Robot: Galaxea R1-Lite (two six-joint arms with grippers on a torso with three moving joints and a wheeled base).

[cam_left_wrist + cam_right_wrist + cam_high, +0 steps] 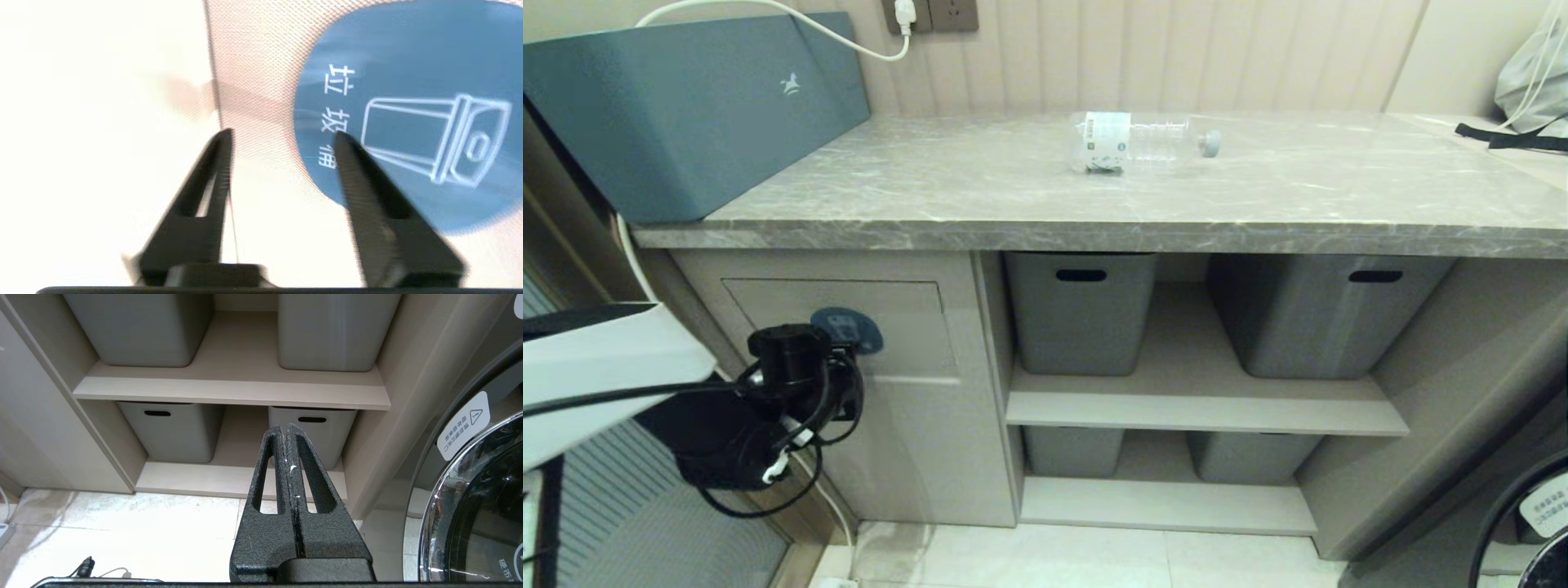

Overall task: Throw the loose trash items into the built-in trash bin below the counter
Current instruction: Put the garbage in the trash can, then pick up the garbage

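Observation:
One clear plastic bottle (1143, 143) with a white label lies on its side on the marble counter (1013, 188), toward the back. Below the counter's left end is the built-in trash bin's beige flap (907, 335), marked with a blue bin-icon sticker (858, 327) (408, 114). My left arm (768, 408) reaches up to that flap. The left gripper (284, 134) is open and empty, its tips close to the panel at the sticker's edge. My right gripper (287, 426) is shut and empty, parked low and facing the shelves; it is out of the head view.
A long teal box (686, 106) with a white cable fills the counter's left end. Grey tubs (1082, 314) (1331, 314) sit on the open shelves right of the bin. A washing machine door (482, 506) stands at the far right. A bag (1535, 73) lies back right.

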